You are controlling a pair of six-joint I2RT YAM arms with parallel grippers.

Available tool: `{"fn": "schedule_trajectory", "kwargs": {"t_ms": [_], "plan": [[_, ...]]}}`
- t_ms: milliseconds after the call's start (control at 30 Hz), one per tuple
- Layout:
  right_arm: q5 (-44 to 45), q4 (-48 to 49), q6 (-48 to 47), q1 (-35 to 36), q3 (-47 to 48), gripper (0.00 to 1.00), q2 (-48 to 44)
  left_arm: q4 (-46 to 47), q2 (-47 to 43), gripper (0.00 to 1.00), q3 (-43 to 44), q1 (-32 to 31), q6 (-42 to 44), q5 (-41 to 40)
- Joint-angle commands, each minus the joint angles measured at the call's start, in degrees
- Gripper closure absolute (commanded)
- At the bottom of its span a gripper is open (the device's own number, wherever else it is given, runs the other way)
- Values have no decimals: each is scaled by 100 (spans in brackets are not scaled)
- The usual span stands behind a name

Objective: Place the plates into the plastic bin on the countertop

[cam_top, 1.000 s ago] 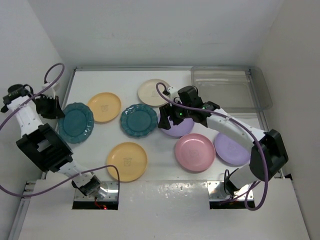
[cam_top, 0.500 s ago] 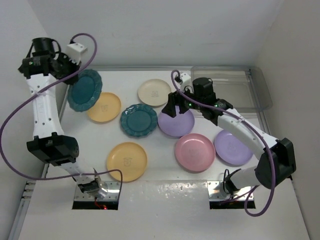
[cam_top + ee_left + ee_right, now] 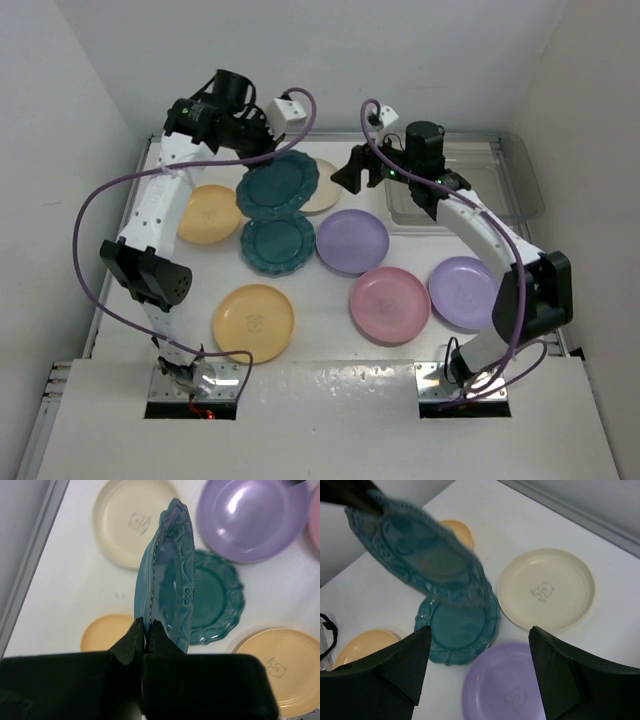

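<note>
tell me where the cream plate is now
Top view: the cream plate lies near the middle of the far edge, partly under the raised teal plate, just beyond a lavender plate.

Glowing evenly bright from overhead, casting soft faint shadows on the white surface [image 3: 322,300], glinting palely off the lavender plate [image 3: 252,517], smearing the lifted teal plate [image 3: 420,555] with blur in the right wrist view.

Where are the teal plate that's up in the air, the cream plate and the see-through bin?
held teal plate [image 3: 172,580], left wrist view, middle of its patterned face.
cream plate [image 3: 546,590], right wrist view, centre, on the embossed mark.
plastic bin [image 3: 505,178], top view, bare floor near its right end.
</note>
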Motion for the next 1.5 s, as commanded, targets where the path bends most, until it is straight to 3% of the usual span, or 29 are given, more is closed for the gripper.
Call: {"fn": "schedule_trajectory", "kwargs": {"t_ms": [0,233,267,433,533,567,600,667,900,933,967,1067,1100,1200,1333,1467], "plan": [[-668,622,-184,29,451,22,482,610,-284,100,395,-308,185,328],[-1257,1272,44,47,592,28,1073,812,-346,100,-26,-633,133,846],[-1510,1395,158,47,601,33,1161,812,-346,100,-27,-633,133,846],[-1680,1853,493,266,513,43,1495,918,-399,100,-159,-633,133,1092],[-1619,2064,730,398,539,62,1635,918,-399,100,-264,-633,133,1145],[-1601,2090,835,416,548,71,1654,979,-399,100,-360,-633,133,1145],[-1540,2230,923,425,540,87,1671,979,-399,100,-361,-633,133,1145],[-1452,2493,1151,434,400,100,1645,1041,-399,100,-501,-581,133,1145],[-1056,3356,1819,320,-146,100,1223,1268,-451,100,-607,-388,-174,759],[-1065,3400,1899,293,-129,100,1171,1356,-451,93,-607,-300,-227,706],[-1082,3418,2065,197,-111,100,1127,1357,-451,69,-607,-300,-228,653],[-1039,3663,2767,48,-111,100,1056,1620,-451,57,-607,-63,-561,451],[-986,3760,3100,12,-146,100,1030,1708,-451,47,-607,7,-797,398],[-635,3866,3849,-330,-330,100,846,2059,-556,30,-555,446,-1123,267],[208,4051,4491,-954,-1179,100,389,2350,-609,26,-501,1079,-1580,-67],[1946,3472,5316,-1989,-2026,100,-225,2350,-837,26,-1062,1458,-1581,-209]]}}
